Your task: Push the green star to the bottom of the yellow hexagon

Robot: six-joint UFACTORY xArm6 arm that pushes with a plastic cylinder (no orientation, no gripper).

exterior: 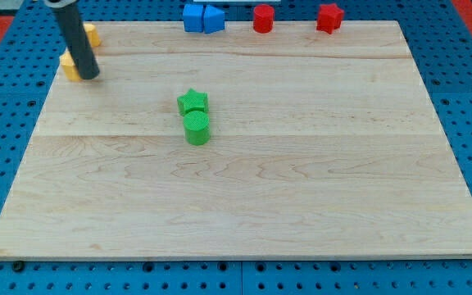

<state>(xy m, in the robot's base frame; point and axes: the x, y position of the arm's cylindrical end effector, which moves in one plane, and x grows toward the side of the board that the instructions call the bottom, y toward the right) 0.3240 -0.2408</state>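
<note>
While my tip (89, 76) rests at the upper left of the pale wooden table (301, 205), just beside a yellow block (69, 65) whose shape the rod hides, another yellow block (92, 34) sits behind it. My tool is a plain dark rod with nothing to part or close. Well apart, near the middle, the green star block (192, 102) touches a green cylinder block (197, 129) below it. Two blue blocks (202, 17), touching, and two red blocks (263, 18) line the view's top edge.
</note>
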